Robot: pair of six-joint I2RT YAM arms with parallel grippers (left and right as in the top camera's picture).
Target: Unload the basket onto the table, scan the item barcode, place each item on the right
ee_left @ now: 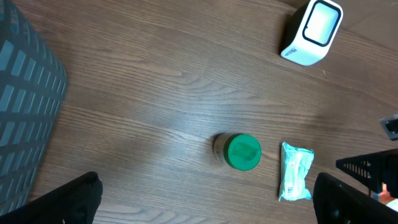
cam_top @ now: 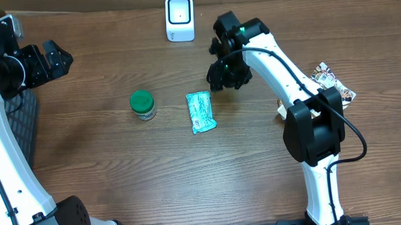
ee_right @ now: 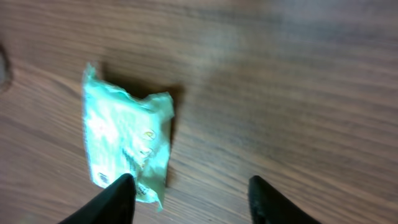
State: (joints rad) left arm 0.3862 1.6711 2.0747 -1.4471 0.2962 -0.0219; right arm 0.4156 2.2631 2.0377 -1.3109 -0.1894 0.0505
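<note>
A teal packet (cam_top: 200, 111) lies flat on the wooden table, with a small barcode near one end (ee_left: 295, 171). The white barcode scanner (cam_top: 179, 18) stands upright at the back edge (ee_left: 311, 31). My right gripper (cam_top: 224, 75) hovers just right of and behind the packet. In the right wrist view it (ee_right: 189, 196) is open with part of the packet and table between its fingers, and the left finger (ee_right: 115, 199) overlaps the corner of the packet (ee_right: 127, 143). Far off at the left, my left gripper (cam_top: 52, 58) stands wide open and empty (ee_left: 205, 202).
A small jar with a green lid (cam_top: 142, 105) stands left of the packet (ee_left: 242, 151). Patterned snack packets (cam_top: 333, 81) lie at the right behind the right arm. A dark mesh basket (ee_left: 25, 112) sits at the left edge.
</note>
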